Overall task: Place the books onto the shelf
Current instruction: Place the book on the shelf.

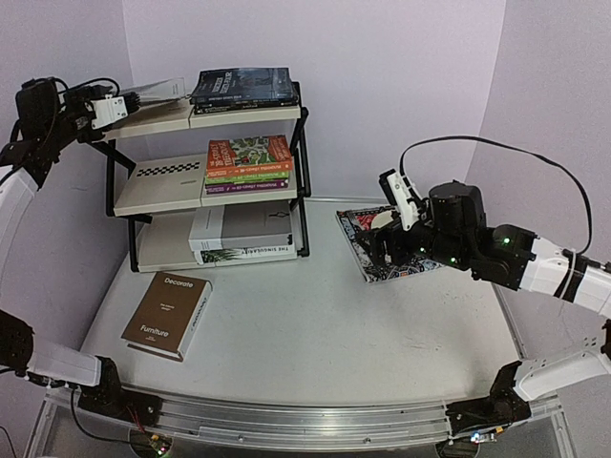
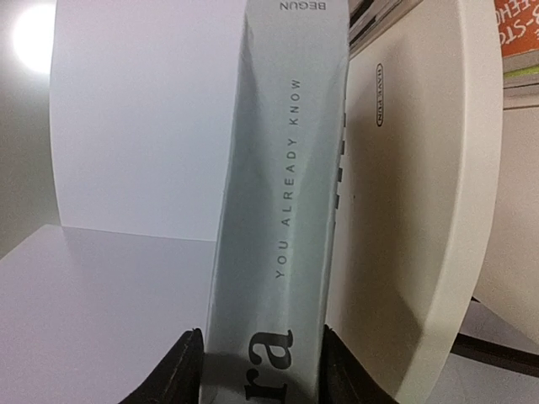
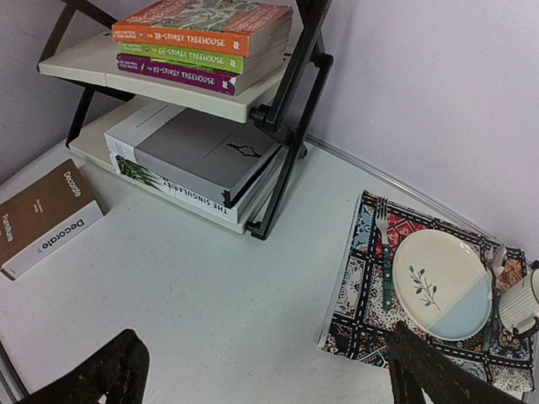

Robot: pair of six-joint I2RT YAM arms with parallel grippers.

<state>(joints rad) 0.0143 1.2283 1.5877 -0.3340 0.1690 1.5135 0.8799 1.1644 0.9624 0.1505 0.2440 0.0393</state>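
Observation:
My left gripper (image 1: 127,105) is up at the left end of the shelf's (image 1: 158,183) top tier. In the left wrist view its fingers (image 2: 263,341) press both sides of a pale grey book (image 2: 286,168), held spine-up beside the cream tier (image 2: 421,210). Dark books (image 1: 243,86) lie on the top tier's right half. Treehouse books (image 1: 248,157) are stacked on the middle tier, and grey and white books (image 1: 243,234) on the bottom one. A brown book (image 1: 170,313) lies flat on the table, also seen by the right wrist (image 3: 46,219). My right gripper (image 1: 393,237) (image 3: 261,337) hangs open and holds nothing.
A patterned placemat (image 3: 370,286) lies at the right with a plate (image 3: 442,282), a fork (image 3: 385,252) and a mug (image 3: 522,299) on it. Purple walls close in behind the shelf and on both sides.

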